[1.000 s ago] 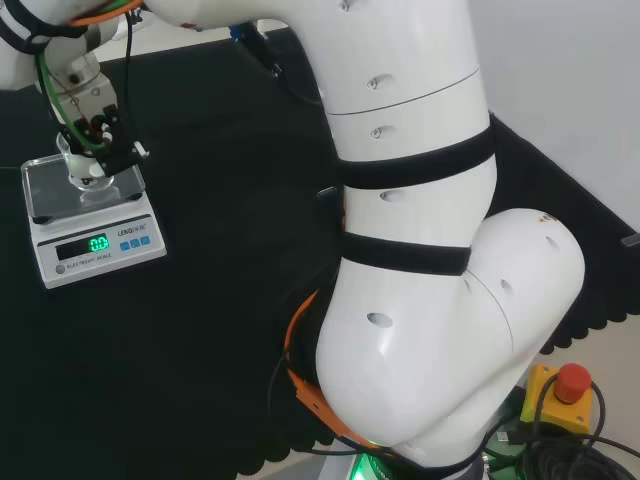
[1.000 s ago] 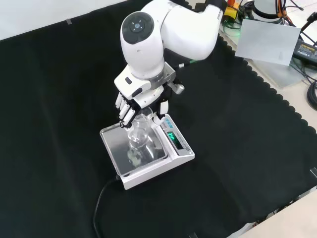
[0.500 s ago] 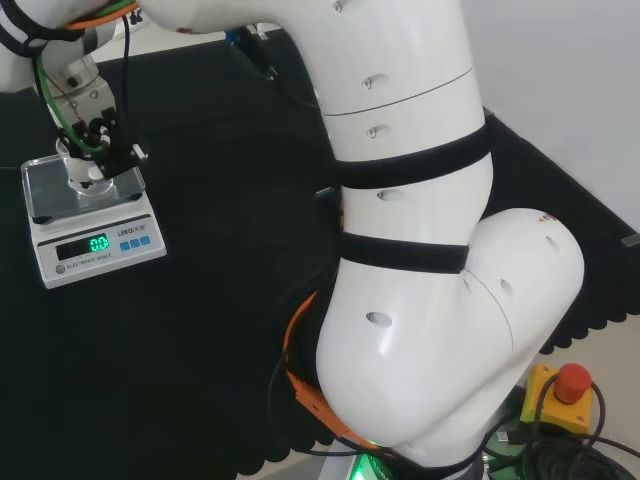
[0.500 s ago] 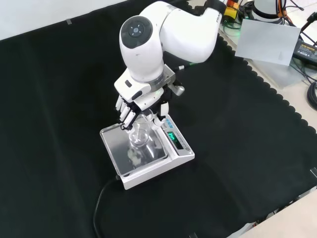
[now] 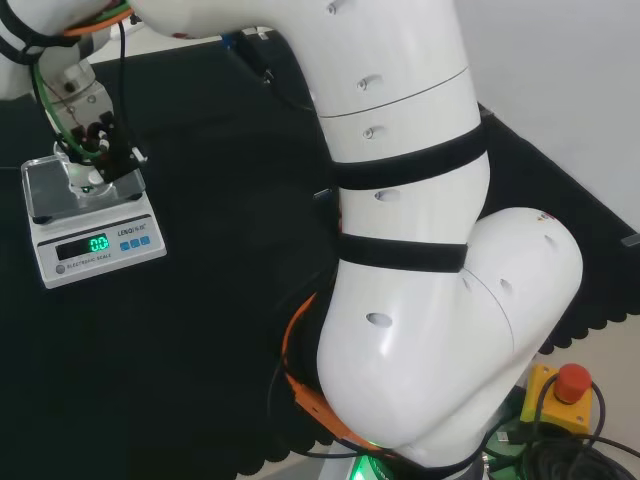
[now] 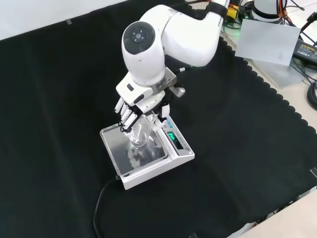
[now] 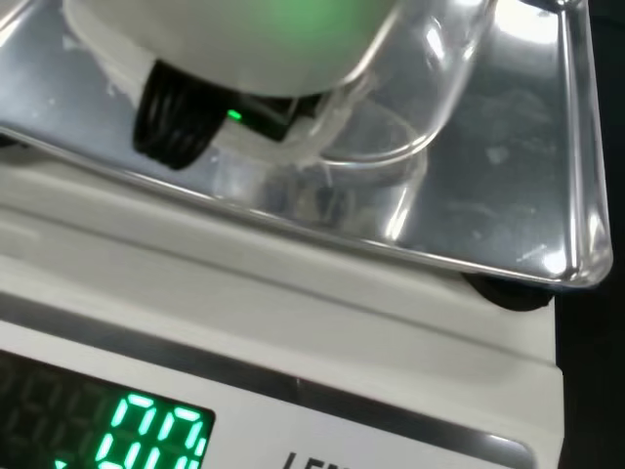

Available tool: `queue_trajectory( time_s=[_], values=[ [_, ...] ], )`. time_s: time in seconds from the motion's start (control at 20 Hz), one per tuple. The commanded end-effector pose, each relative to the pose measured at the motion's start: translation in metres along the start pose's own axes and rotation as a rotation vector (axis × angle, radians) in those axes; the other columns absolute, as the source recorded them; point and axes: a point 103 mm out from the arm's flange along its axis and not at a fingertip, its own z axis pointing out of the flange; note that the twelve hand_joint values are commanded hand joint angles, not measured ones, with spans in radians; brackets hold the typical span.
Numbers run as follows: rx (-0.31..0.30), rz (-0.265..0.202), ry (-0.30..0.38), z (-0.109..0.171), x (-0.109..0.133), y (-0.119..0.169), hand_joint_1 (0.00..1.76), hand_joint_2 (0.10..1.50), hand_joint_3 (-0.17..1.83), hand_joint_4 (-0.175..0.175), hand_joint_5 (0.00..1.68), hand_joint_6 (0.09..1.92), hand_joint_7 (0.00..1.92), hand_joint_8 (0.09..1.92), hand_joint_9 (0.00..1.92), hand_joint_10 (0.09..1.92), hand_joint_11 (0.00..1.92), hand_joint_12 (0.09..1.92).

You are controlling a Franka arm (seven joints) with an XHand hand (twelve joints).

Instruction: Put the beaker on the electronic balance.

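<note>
Beaker over balance pan, hand clasped round it.

Hand (image 6: pixel 136 106) has fingers curled about the clear glass beaker (image 6: pixel 140 133), held upright above the steel pan (image 6: pixel 119 156) of the electronic balance (image 6: pixel 181 148). Wrist view: base just at the pan, contact uncertain. Left, by my reckoning: settle it, let go, withdraw.

From my station, the head view left most of the hand (image 5: pixel 93 135) behind cables and the arm's upper link, and the beaker (image 5: pixel 83 178) under it was a pale smudge, too small to trace. In the front view the fingers (image 6: pixel 127 119) covered the beaker's (image 6: pixel 140 134) rim, and its clear wall blended into the balance pan (image 6: pixel 121 148). Whether its base touched the pan I could not tell; the wrist view suggested perhaps a thin gap. There the green display (image 7: pixel 146 440) ran off the edge, its digits incomplete.
</note>
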Motion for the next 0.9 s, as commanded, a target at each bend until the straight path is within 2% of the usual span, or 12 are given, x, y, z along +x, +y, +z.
queue_trajectory(
  time_s=[0.05,0.35,0.5,0.7,0.75,0.8,0.9],
  values=[
    [-0.005,0.0,-0.007,0.001,-0.0029,-0.0007,1.15,0.42,0.75,-0.012,0.29,0.8,0.62,0.84,0.78,0.77,0.58,1.32],
    [-0.021,-0.003,-0.017,-0.0006,-0.0045,-0.0016,1.06,0.44,0.64,-0.009,0.13,0.41,0.26,0.84,0.45,0.9,0.26,1.45],
    [-0.026,-0.001,-0.017,-0.0019,-0.0032,-0.0028,1.03,0.45,0.59,-0.004,0.13,0.23,0.18,0.83,0.35,0.94,0.16,1.48],
    [-0.034,-0.004,-0.016,-0.0044,-0.0045,-0.0045,0.98,0.46,0.52,0.011,0.07,0.09,0.05,0.77,0.17,0.95,0.02,1.48],
    [-0.029,-0.005,-0.017,-0.0053,-0.006,-0.0054,0.97,0.46,0.5,0.017,0.04,0.09,0.02,0.69,0.11,0.95,0.01,1.44],
    [-0.027,-0.007,-0.015,-0.0061,-0.0078,-0.0065,0.94,0.46,0.47,0.022,0.02,0.09,0.01,0.52,0.06,0.91,0.0,1.38],
    [-0.024,-0.003,-0.011,-0.008,-0.0102,-0.0089,0.87,0.49,0.36,0.027,0.0,0.09,0.0,0.17,0.01,0.72,0.0,1.17]
  ],
)
